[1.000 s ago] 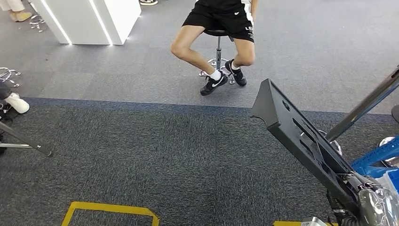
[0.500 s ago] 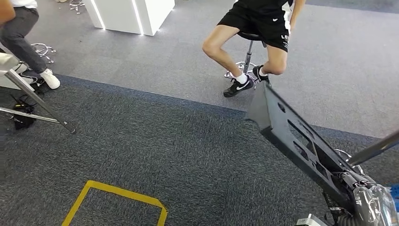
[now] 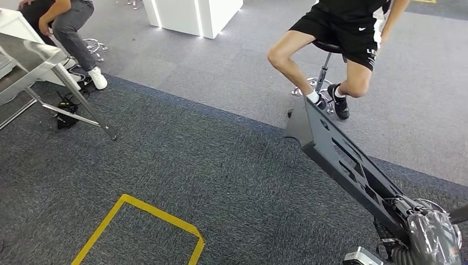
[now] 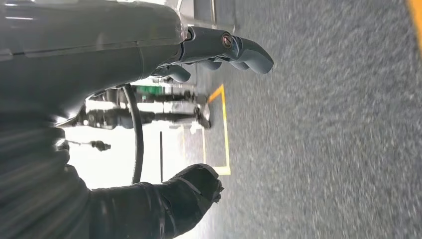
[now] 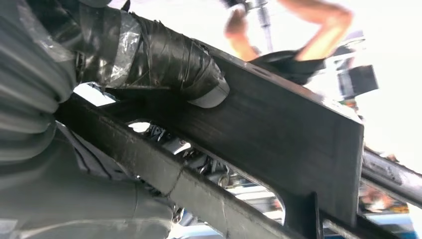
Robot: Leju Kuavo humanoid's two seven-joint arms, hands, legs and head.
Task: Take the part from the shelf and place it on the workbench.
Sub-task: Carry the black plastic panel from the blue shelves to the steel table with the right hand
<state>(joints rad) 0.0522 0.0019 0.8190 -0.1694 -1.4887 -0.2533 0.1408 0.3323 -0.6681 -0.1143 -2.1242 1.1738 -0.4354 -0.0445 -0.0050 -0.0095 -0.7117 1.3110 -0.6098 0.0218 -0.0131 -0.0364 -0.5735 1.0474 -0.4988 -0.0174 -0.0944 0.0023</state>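
The whole scene has slid across the head view since a second ago, so the camera has turned: a metal table [image 3: 30, 61] has come in at the far left, the white plinth [image 3: 193, 14] has moved right along the top edge, and the yellow tape outline [image 3: 141, 226] on the carpet now shows a full corner. The part itself sits in nearly the same spot in the picture as before.

At the far left a seated person [image 3: 66, 27] in grey trousers and white shoes sits just behind the table's slanted legs. In the left wrist view the left hand [image 4: 219, 50] hangs over grey carpet, fingers loosely curved and apart, with nothing in it.

Right of centre, a second person [image 3: 336, 44] in black shorts sits on a stool [image 3: 323, 74] on the paler carpet beyond a dark blue border strip.

The part [image 3: 342, 163] — a long black metal bracket with slots cut through it — slants from the lower right corner up toward that person's shoes, in the air above the carpet. The right hand [image 3: 430, 237], wrapped in a clear cover, holds its lower end; in the right wrist view a taped thumb [image 5: 174, 64] presses against the part's flat face — a firm closed grip.
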